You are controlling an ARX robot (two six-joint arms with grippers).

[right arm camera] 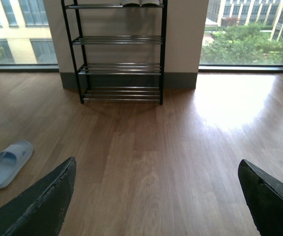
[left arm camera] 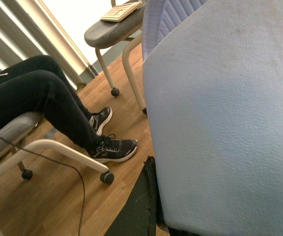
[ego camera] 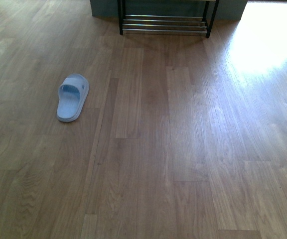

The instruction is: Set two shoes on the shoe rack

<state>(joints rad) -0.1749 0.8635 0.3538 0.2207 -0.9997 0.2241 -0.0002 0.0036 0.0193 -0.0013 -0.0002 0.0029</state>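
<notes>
— As I bring up the front view, I see one pale blue slide (ego camera: 72, 97) lying sole-down on the wooden floor (ego camera: 183, 164), left of centre, with its toe end pointing far. The shoe rack (ego camera: 164, 24) stands at the far edge, a little right of centre. Only its lowest chrome rods and black legs are in frame. Slide and rack are well apart, and neither arm shows.

— Where is the other one?

— I find it on the left wrist view. A second slide (left arm camera: 220, 123) fills most of the frame, right up against the camera and off the floor. One dark finger of the left gripper (left arm camera: 144, 206) lies against its edge and the other is hidden behind it, so I read the jaws as closed on that slide. Beyond it I see a seated person (left arm camera: 38, 93) in black trousers and black trainers, and grey chairs (left arm camera: 114, 34) on castors.

— And the right arm?

— On the right wrist view the right gripper (right arm camera: 156, 164) has its two dark fingers spread wide, with only bare floor between them. Past them I see four tiers of the shoe rack (right arm camera: 119, 69) against a pale wall (right arm camera: 181, 39) between windows (right arm camera: 249, 29). Something pale sits on the top tier in view, cut off by the frame, and I cannot tell what it is. The pale blue slide (right arm camera: 9, 164) lies nearer than the rack, well apart from it.
</notes>
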